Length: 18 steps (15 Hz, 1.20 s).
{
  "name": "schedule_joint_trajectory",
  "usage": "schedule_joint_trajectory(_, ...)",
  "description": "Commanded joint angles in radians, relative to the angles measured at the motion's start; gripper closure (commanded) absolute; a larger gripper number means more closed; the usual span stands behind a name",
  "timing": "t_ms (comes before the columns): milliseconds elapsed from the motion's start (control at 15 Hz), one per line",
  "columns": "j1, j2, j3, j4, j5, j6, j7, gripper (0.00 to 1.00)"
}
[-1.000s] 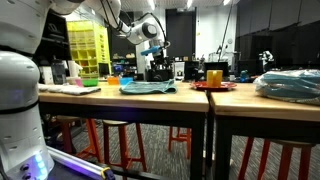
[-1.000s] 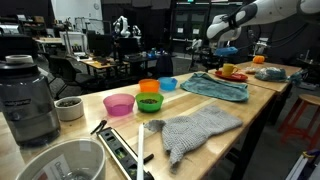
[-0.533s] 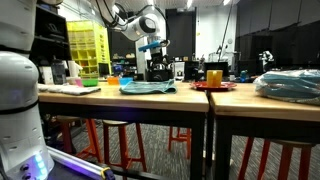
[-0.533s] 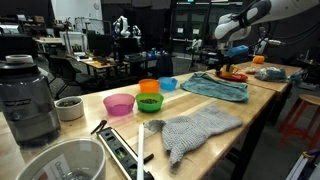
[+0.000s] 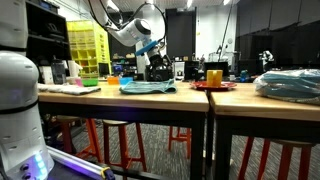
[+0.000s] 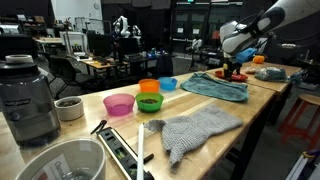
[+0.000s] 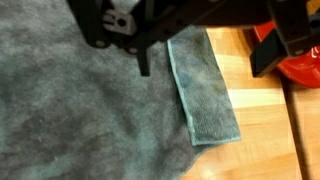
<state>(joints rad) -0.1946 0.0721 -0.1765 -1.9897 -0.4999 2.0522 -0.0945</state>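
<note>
My gripper (image 5: 150, 50) (image 6: 236, 64) hangs open above a teal towel (image 5: 148, 88) (image 6: 215, 88) spread flat on the wooden table (image 6: 262, 100). In the wrist view the towel (image 7: 80, 110) fills the left and middle, and one folded edge runs down over bare wood (image 7: 265, 135). My gripper (image 7: 205, 55) enters from the top, and its two dark fingers (image 7: 143, 60) stand wide apart with nothing between them. A red plate (image 7: 303, 72) (image 6: 232, 76) (image 5: 213, 87) lies just beyond the towel's edge.
An orange cup (image 5: 214, 75) stands on the red plate. Pink (image 6: 119, 104), orange (image 6: 150, 88), green (image 6: 150, 102) and blue (image 6: 168, 84) bowls sit mid-table, with a grey cloth (image 6: 200, 128), a lidded container and a metal bowl (image 6: 60, 160) nearer. A blue bundle (image 5: 290, 85) lies on the neighbouring table.
The arm has swung over the teal towel and the gripper has stayed at about the same height. The jaws have stayed open, and the towel has not moved.
</note>
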Motion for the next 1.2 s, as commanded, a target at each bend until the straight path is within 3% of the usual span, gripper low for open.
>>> schedule_joint_trajectory(0,0.002,-0.069,-0.013,-0.114,-0.067,0.040,0.030,0.00)
schedule_joint_trajectory(600,0.002,-0.050,-0.022,-0.160,-0.237,0.169,0.211,0.00)
schedule_joint_trajectory(1133,0.001,-0.046,-0.024,-0.178,-0.299,0.169,0.245,0.00)
